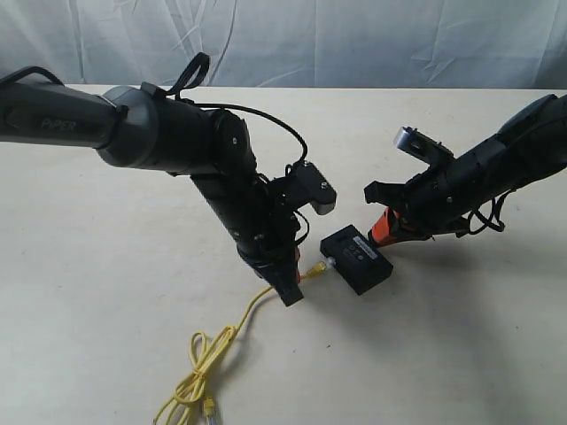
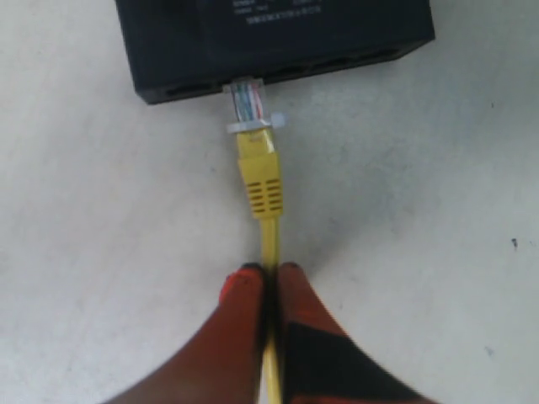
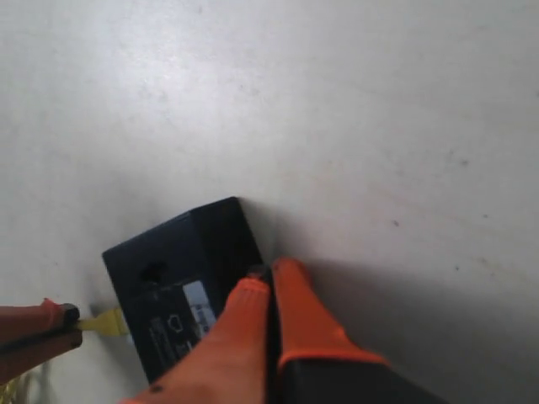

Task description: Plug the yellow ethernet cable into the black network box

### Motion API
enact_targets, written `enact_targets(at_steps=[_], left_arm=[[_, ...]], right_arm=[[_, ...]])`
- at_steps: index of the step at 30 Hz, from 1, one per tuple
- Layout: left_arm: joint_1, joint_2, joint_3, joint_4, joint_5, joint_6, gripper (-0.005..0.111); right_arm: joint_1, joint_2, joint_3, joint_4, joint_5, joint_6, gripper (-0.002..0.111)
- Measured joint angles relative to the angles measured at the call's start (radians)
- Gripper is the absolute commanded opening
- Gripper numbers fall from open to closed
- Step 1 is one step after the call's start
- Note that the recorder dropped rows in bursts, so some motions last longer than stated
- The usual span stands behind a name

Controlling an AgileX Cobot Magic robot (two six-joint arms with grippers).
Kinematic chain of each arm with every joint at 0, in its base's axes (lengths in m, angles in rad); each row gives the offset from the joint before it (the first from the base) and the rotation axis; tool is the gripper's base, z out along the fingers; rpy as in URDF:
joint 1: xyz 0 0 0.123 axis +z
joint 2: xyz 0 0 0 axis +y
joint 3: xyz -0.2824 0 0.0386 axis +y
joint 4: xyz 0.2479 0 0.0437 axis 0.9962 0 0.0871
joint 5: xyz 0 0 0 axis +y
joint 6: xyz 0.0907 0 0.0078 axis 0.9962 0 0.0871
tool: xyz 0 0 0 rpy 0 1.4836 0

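The black network box [image 1: 357, 258] lies flat mid-table with a pale label on top. My left gripper [image 2: 269, 271] is shut on the yellow ethernet cable [image 2: 269, 240] just behind its yellow boot. The clear plug [image 2: 247, 99] has its tip at a port in the box's side [image 2: 278, 38]. From the gripper [image 1: 292, 288] the cord trails to a bundled loop [image 1: 199, 372] near the front edge. My right gripper [image 3: 271, 271] is shut with nothing between its fingers, its tips at the box's [image 3: 181, 282] far edge. The exterior view shows it [image 1: 379, 235] behind the box.
A pale tabletop [image 1: 106, 266] spans the scene, with a wrinkled white cloth backdrop [image 1: 354, 40] behind. The cable's second plug [image 1: 209, 407] lies by the loop at the front edge.
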Motion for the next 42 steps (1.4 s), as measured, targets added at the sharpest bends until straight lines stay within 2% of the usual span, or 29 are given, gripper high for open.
enact_targets(at_steps=[16,26,42], left_arm=[[0.0,0.0,0.0,-0.002,-0.03,0.011,0.0],[0.0,0.0,0.0,-0.002,0.018,0.013,0.0],[0.0,0.0,0.0,-0.004,-0.007,0.061,0.0]], right_arm=[[0.0,0.0,0.0,0.0,0.0,-0.004,-0.001],[0.0,0.0,0.0,0.0,0.002,-0.004,-0.001],[0.0,0.0,0.0,0.0,0.01,-0.004,-0.001]])
